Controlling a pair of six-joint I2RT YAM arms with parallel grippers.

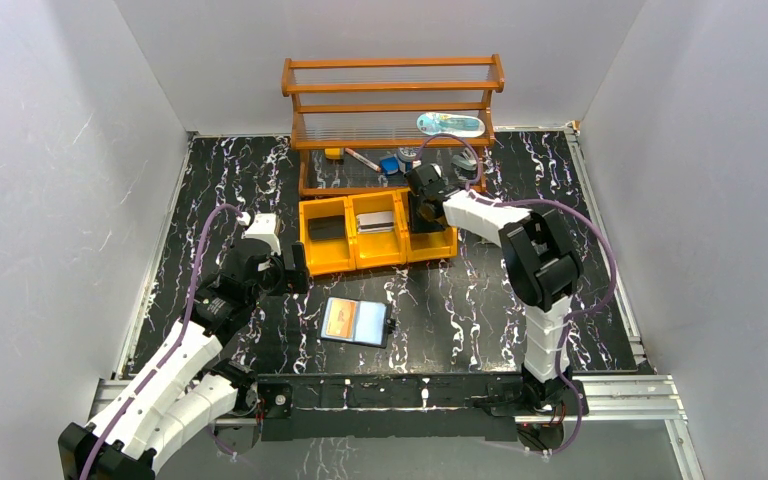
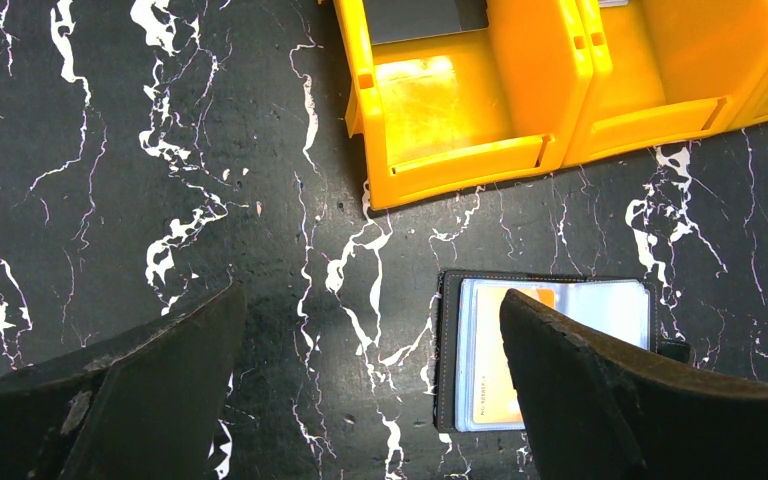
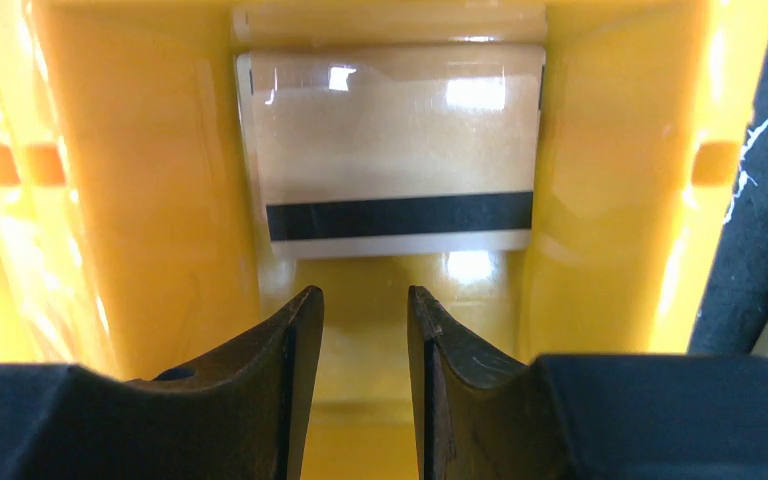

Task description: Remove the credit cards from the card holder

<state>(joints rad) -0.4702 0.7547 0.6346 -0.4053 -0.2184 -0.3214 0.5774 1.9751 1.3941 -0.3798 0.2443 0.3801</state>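
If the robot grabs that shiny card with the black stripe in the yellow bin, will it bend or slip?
The card looks thin and flat, so it is probably light and slightly bendy. Its glossy face throws bright reflections, so it may slide on the smooth yellow bin. It seems to lie flush on the plastic, so catching an edge could be hard.

One finger (image 2: 600, 400) of the left pincer (image 2: 370, 300) covers the card holder's (image 2: 485, 350) corner nearest it, and the print there is too small to read. Seen from above, the right pincer (image 1: 423, 212) hides the bin's (image 1: 350, 262) compartment beneath it.
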